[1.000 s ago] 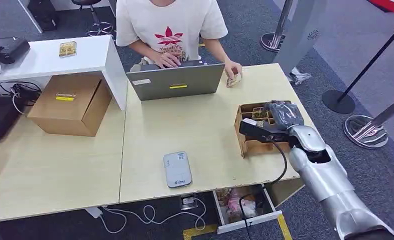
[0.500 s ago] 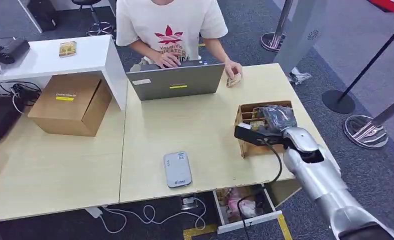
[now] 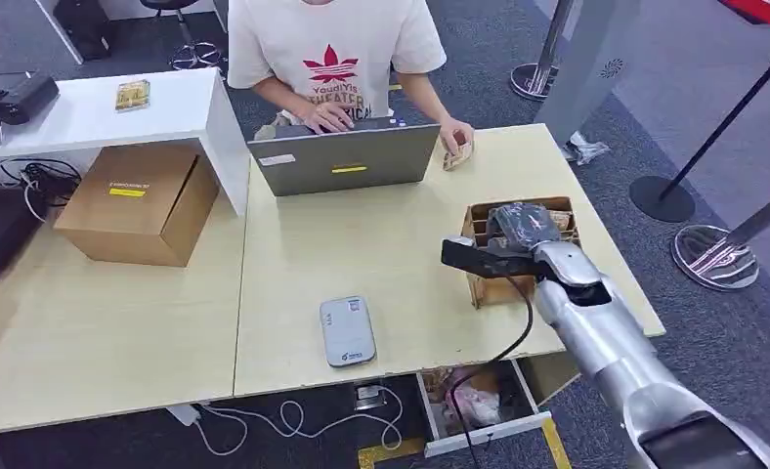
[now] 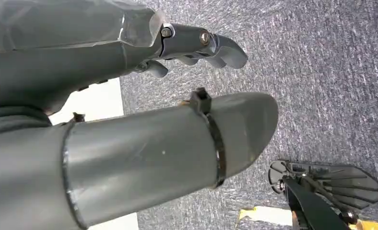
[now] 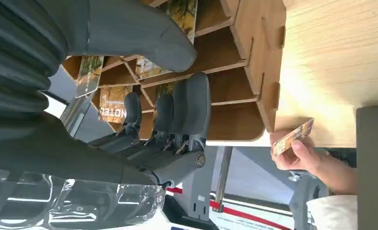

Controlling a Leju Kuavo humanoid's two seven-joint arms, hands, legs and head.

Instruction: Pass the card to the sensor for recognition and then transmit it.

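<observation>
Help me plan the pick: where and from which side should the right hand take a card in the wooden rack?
Pinch a card by its exposed top edge, coming from above: the cards stand upright between the wooden rack's dividers, so only that edge is free. The right hand hovers over them.

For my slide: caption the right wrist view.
Right hand open beside the wooden card box; a person's hand holds a card.

The right hand [image 3: 518,233] moved left across the box [image 3: 479,278], toward the middle of the table [image 3: 391,244]. A second ago it hung over the right side of the box. Then it slid over the box's middle, with its dark front end poking past the left edge. The silver arm [image 3: 596,332] swung left with it.
</observation>
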